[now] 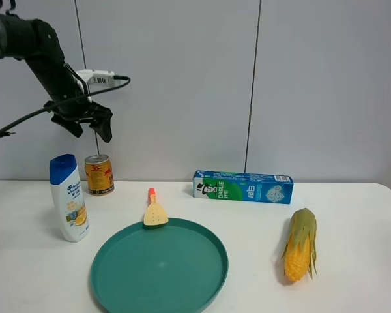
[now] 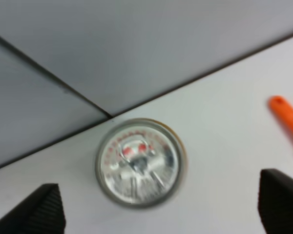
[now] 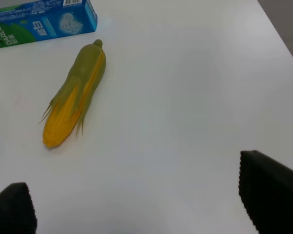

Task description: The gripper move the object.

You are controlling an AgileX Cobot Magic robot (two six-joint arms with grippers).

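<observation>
The small gold can (image 1: 99, 174) with red markings stands upright at the back left of the white table, near the wall. My left gripper (image 1: 90, 128) hangs open in the air above it, clear of its top. In the left wrist view the can's silver top (image 2: 138, 162) lies between the two black fingertips (image 2: 36, 210), seen from above and blurred. My right gripper (image 3: 146, 207) is open and empty over bare table; it does not show in the high view.
A white, blue-capped shampoo bottle (image 1: 69, 197) stands left of the can. A green plate (image 1: 159, 267) sits in front, with a yellow, orange-handled spatula (image 1: 154, 210) at its far rim. A toothpaste box (image 1: 242, 186) lies at the back; a corn cob (image 1: 300, 244) lies right.
</observation>
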